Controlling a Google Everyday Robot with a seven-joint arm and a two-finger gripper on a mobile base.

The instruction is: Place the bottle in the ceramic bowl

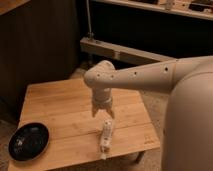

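The bottle (105,136) is a slim whitish plastic bottle lying on its side near the front right of the wooden table (60,107), narrow end toward the front edge. The ceramic bowl (29,141) is black, glossy and empty, and sits at the table's front left corner. My gripper (102,113) hangs from the pale arm, points down and hovers well above the bottle. Its fingers are apart and hold nothing. The bowl is well to the gripper's left.
The table is small, with its front edge just past the bottle and the bowl. A dark wall panel stands behind the table on the left. A metal shelf frame (120,52) stands behind on the right. My large pale arm body (190,120) fills the right side.
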